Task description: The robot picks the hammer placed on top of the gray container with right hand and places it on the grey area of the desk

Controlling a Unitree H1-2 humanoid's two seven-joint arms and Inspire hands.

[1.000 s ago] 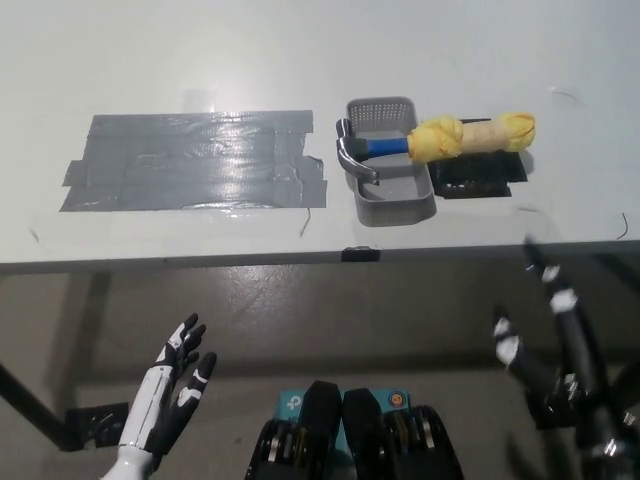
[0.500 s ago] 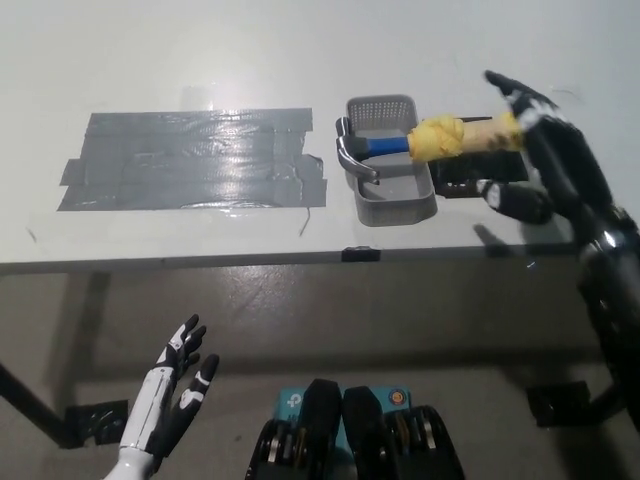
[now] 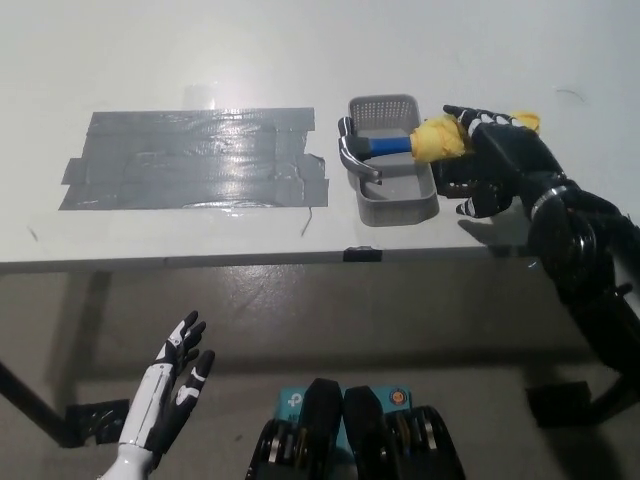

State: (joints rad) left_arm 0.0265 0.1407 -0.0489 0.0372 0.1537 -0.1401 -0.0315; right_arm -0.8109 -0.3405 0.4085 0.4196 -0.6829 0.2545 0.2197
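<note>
Now we see a white bench (image 3: 300, 40) carrying a grey taped patch (image 3: 190, 160), the drop spot. Beside it, a yellow-wrapped, blue-necked hammer (image 3: 420, 142) bridges a grey mesh container. Our black right robot hand (image 3: 495, 165), fingers spread, covers its handle, not yet clamped. Our white left robot hand (image 3: 165, 400) rests open below.

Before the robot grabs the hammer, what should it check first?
1. Hammer lies across the gray container: ok.
2. Right hand is over the yellow-wrapped handle: ok.
3. Right hand is closed on the handle: not ok, fingers apart.
4. Handle's far end is visible: ok, it shows past the fingers.
5. Grey area has nothing lying on it: ok.
6. Left hand is low, below the desk edge: ok.
</note>
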